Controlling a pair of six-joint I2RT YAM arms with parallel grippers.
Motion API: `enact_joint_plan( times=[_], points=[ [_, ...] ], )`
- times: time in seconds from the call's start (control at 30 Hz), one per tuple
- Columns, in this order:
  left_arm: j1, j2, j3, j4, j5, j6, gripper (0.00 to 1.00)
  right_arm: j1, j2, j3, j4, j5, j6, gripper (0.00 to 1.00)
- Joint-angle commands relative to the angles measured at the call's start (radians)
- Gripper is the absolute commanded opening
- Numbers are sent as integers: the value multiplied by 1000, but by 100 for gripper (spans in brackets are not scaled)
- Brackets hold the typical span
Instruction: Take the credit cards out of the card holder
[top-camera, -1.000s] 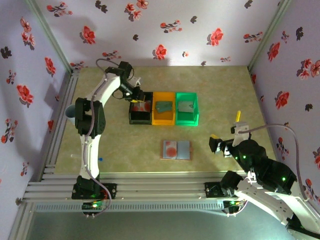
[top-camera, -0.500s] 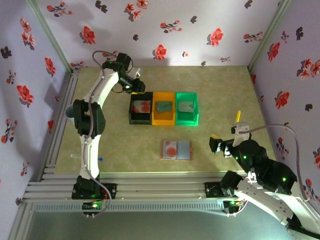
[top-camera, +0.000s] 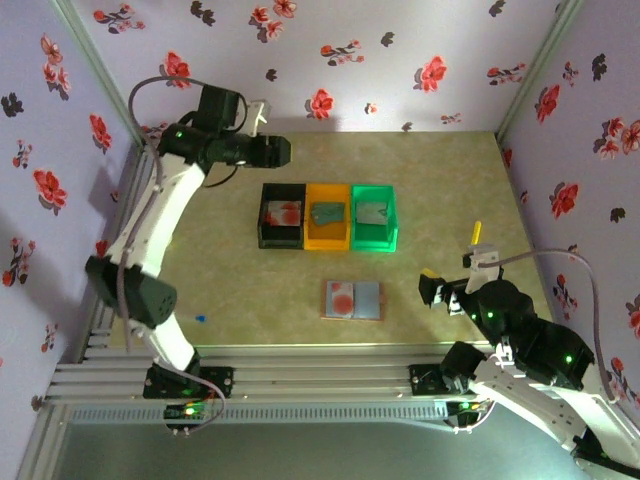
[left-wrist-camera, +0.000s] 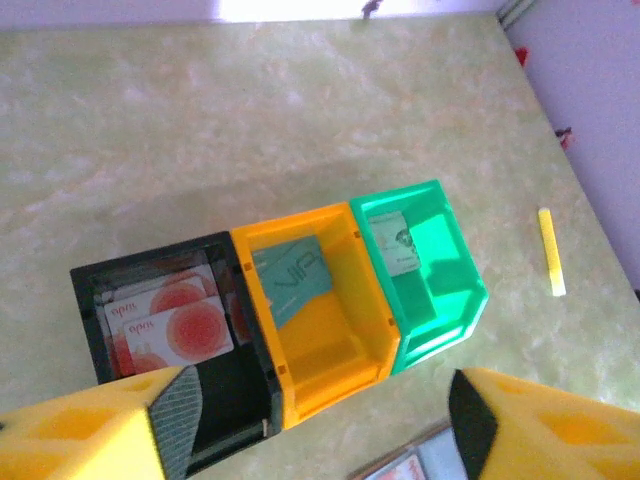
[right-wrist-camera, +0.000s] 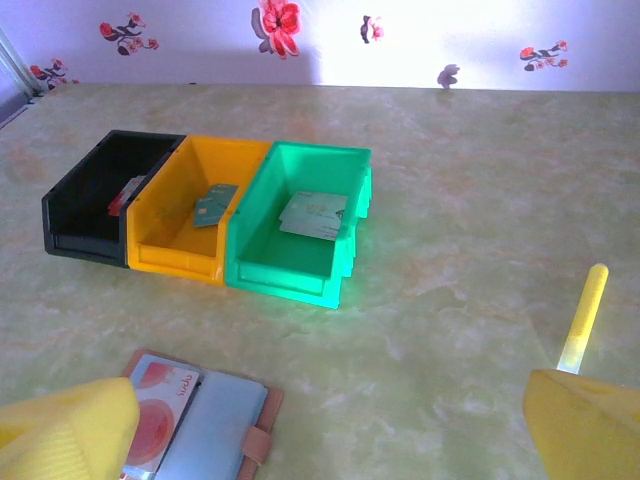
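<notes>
The left claw (top-camera: 278, 150) is raised over the far part of the counter (top-camera: 450, 180), just behind the black bin (top-camera: 281, 215). In its wrist view the fingers (left-wrist-camera: 90, 430) are spread wide and nothing is held between them. The right claw (top-camera: 432, 285) is also spread fully and holds nothing; it is parked near the right edge of the holder (top-camera: 353, 299) but apart from it. The holder is laid open and flat on the counter, in front of the row of bins, and one red-blotched card (right-wrist-camera: 155, 410) is seen in its left half. More red-blotched cards (left-wrist-camera: 165, 320) are lying in the black bin, and a few greenish cards each are seen in the orange bin (left-wrist-camera: 320, 310) and the green bin (left-wrist-camera: 420, 280). The step in hand is judged to be a lift of the left claw away from the black bin. For the card lodged in the holder to be taken out well, the left claw should be lowered over the holder's left half and squared to the card's free edge. Only the card should be pinched, and it should be drawn out along its pocket rather than pulled straight up, so that the holder is not dragged or lifted with it. The blue-grey right half could be pinned by the right claw. Which way the pocket opens cannot be told.
</notes>
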Motion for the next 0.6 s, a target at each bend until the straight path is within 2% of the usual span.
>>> enact_joint_plan(
  times=[0.0, 0.07, 0.1, 0.17, 0.43, 0.57],
  points=[
    [-52, -123, -149, 108, -138, -38, 74, -5, -9, -8, 1, 15, -18, 99],
    [-83, -217, -260, 162, -144, -40, 78, -5, -6, -8, 1, 11, -20, 99],
    [-98, -275, -331, 202, -149, -57, 99, -4, -4, -8, 4, 9, -20, 99],
    [-126, -378, -458, 271, -145, -101, 100, -5, 3, -7, 4, 5, -22, 99],
    [-229, -694, -838, 371, -140, -274, 100, -6, 106, 2, 29, -70, -33, 99],
    [-310, -801, -1020, 395, -235, -367, 100, -6, 206, 35, 31, -98, -4, 99]
  ],
)
